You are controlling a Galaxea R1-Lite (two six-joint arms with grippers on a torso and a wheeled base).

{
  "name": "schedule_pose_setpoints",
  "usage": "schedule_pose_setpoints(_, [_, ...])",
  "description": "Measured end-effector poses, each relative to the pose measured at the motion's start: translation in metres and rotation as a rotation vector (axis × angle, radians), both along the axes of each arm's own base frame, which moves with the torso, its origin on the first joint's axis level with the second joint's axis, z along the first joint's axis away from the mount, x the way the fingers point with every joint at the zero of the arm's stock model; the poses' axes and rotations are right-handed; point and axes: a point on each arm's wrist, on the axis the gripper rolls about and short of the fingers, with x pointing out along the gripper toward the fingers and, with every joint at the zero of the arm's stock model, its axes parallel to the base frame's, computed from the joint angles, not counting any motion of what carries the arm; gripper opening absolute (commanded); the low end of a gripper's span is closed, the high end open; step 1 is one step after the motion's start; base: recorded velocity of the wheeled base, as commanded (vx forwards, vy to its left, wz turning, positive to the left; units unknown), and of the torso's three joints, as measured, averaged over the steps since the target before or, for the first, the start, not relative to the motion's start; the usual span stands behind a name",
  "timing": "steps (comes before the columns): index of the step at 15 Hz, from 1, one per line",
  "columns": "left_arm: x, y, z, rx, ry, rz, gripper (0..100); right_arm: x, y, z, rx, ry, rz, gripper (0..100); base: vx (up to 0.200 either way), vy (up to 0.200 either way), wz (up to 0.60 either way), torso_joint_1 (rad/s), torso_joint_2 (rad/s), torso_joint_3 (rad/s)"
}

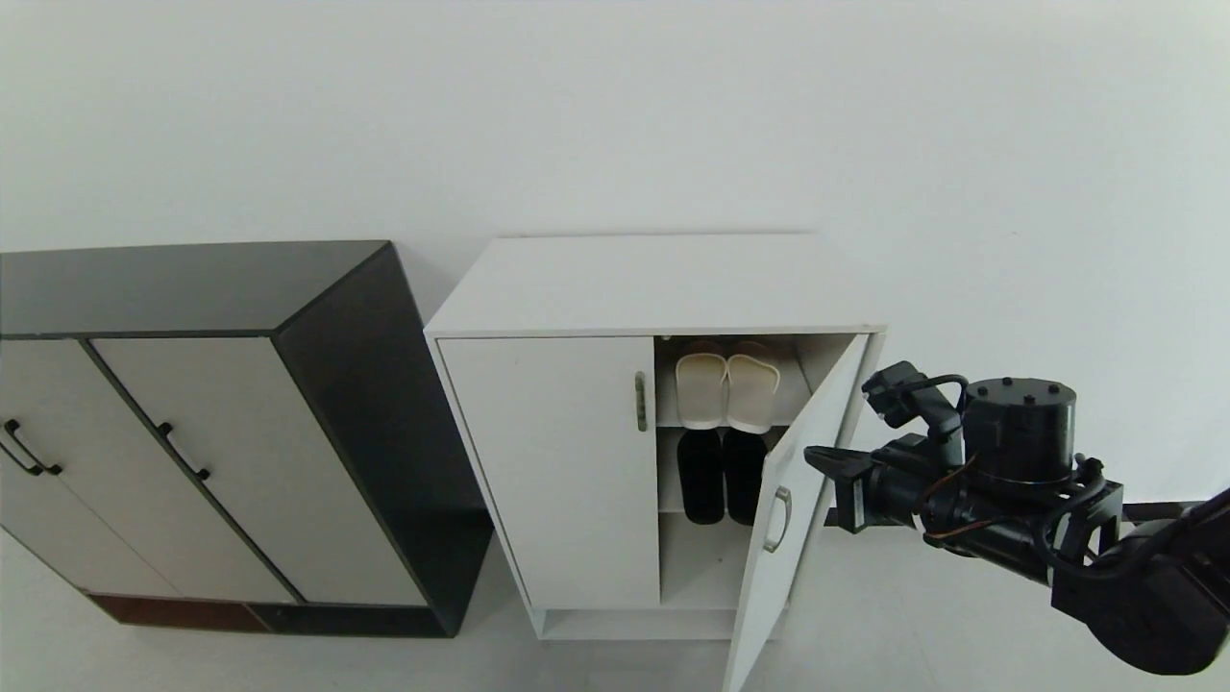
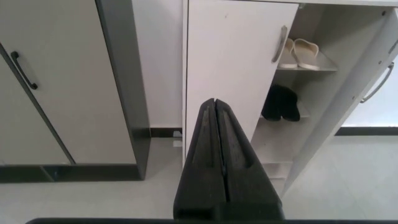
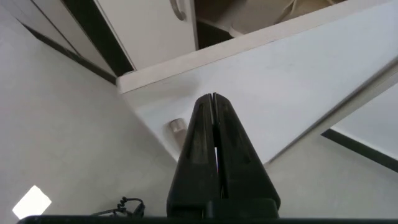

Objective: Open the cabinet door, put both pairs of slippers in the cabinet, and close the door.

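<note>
Cabinet [image 1: 653, 288] door [image 1: 783, 577] stands partly open, with white slippers [image 1: 725, 389] on the upper shelf and black slippers [image 1: 721, 476] on the shelf below. Right gripper [image 1: 815, 455], fingers pressed together and empty, sits just beside the door's outer face. Left gripper [image 2: 216, 124] is likewise closed, holding nothing.

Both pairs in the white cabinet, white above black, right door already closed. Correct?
No. The door is open, as the head view shows. The rest holds: the white slippers sit above the black slippers, both inside the cabinet.
</note>
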Motion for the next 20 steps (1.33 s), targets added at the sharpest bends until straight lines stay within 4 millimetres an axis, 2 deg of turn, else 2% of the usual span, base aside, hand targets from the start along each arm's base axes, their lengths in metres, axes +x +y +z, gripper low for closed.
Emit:
schedule_pose_setpoints(11, [0.0, 0.0, 0.0, -0.001, 0.0, 0.0, 0, 0.022, 0.011, -0.003, 0.016, -0.013, -0.002, 0, 0.0, 0.0, 0.0, 0.0, 0.0, 0.0])
schedule_pose_setpoints(20, [0.0, 0.0, 0.0, -0.003, 0.0, 0.0, 0, 0.065, 0.032, 0.002, 0.059, -0.093, -0.006, 0, 0.0, 0.0, 0.0, 0.0, 0.0, 0.0])
